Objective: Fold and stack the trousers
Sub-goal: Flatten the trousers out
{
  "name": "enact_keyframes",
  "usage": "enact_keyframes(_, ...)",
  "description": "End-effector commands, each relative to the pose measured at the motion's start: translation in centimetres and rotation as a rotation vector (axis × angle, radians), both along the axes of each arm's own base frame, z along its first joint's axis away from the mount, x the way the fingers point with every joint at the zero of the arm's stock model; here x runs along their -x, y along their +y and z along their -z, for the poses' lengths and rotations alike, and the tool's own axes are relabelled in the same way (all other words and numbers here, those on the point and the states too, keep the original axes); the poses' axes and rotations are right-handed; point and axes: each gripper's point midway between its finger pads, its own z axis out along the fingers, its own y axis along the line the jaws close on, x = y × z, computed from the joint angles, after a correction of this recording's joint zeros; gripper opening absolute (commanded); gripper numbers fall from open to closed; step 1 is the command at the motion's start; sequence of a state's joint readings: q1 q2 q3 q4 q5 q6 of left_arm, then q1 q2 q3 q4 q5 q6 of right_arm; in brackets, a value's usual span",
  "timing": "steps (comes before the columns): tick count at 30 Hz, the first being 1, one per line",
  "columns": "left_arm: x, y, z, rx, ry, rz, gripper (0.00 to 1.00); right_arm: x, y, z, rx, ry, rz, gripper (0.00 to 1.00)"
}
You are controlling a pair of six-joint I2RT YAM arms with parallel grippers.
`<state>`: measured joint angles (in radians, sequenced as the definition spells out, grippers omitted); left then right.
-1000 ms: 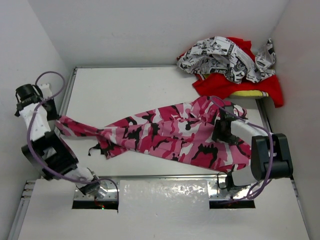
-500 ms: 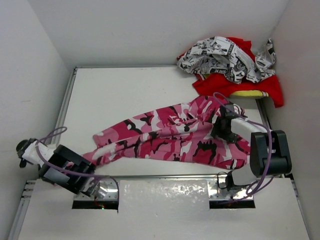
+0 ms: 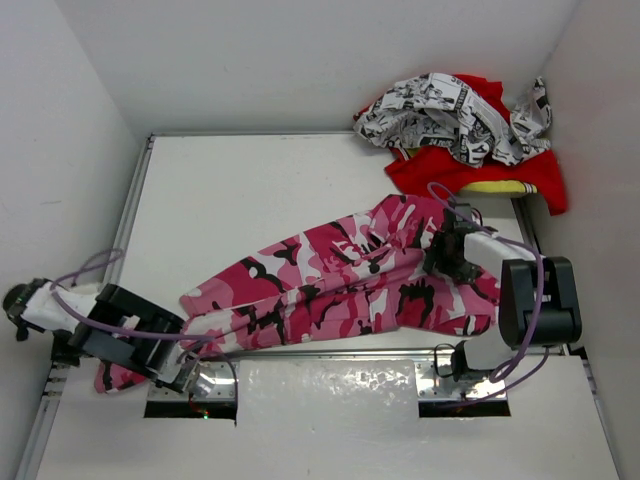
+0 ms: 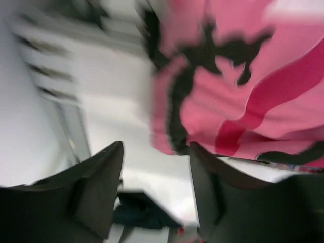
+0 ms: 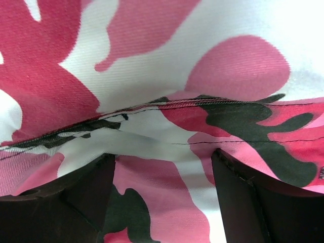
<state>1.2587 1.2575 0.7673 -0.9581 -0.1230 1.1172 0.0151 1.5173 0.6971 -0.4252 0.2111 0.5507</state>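
Note:
The pink camouflage trousers (image 3: pixel 340 285) lie spread diagonally from the near left to the right. One leg end (image 3: pixel 115 378) lies past the table's near-left corner, under my left arm. My left gripper (image 3: pixel 18 300) is at the near left, off the table edge. In the blurred left wrist view it (image 4: pixel 154 147) is open and empty, with trouser cloth (image 4: pixel 238 86) beyond its right finger. My right gripper (image 3: pixel 445 255) rests on the waist end. In the right wrist view its fingers (image 5: pixel 162 157) stand wide apart, pressed onto a ridge of the cloth (image 5: pixel 167 126).
A heap of black-and-white printed cloth (image 3: pixel 450 120) and red cloth (image 3: pixel 480 175) over something yellow lies at the back right corner. White walls close in on both sides. The metal rail (image 3: pixel 330 355) runs along the table's near edge.
My left arm swung from the back left down to the near left corner. The trouser legs moved with it toward the near edge. The right gripper stayed on the waist.

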Motion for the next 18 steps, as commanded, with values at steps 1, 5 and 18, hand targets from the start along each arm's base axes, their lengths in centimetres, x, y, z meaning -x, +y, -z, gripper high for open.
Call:
enact_keyframes(1,-6.3,3.5,-5.6,-0.078,-0.325,0.029,0.54,-1.2,-2.4,-0.6,0.119,-0.008,0.004,0.74)
enact_keyframes(5,-15.3,1.9,-11.4,-0.073,-0.552,0.177,0.55,-2.8,-2.4,-2.0,0.121,-0.059,-0.011,0.75)
enact_keyframes(18,-22.8,-15.9,0.4,0.163,-0.269,0.657,0.7,-6.2,-1.7,-4.6,0.092,-0.151,-0.073,0.77)
